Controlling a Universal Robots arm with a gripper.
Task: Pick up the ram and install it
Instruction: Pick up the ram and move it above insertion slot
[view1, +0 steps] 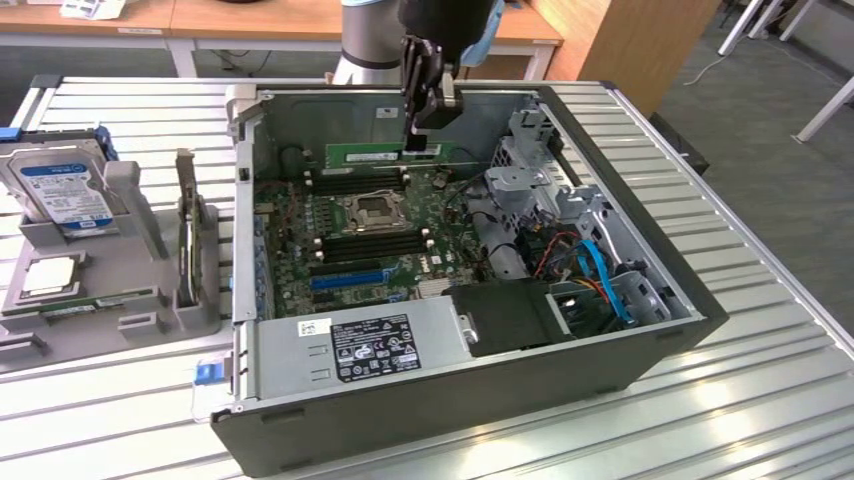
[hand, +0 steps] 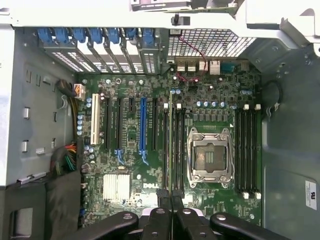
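Pincer (view1: 422, 143) of mine grips the ram (view1: 360, 155), stretched toward 9 o'clock in the exterior view, parallel to the memory slots (view1: 371, 242) at 6 o'clock.

Case (view1: 467, 415) open on top — free room around the gripper (view1: 424, 148); drive cage (view1: 527, 185), power supply (view1: 360, 345) crowd the motherboard (view1: 300, 215)

The arm (view1: 374, 40) comes down from the far side of the scene with its wrist pointing straight down, and the gripper (view1: 424, 143) hangs upright, its two dark fingers (hand: 162, 198) drawn close together, pinching the ram (view1: 363, 154) near one end.
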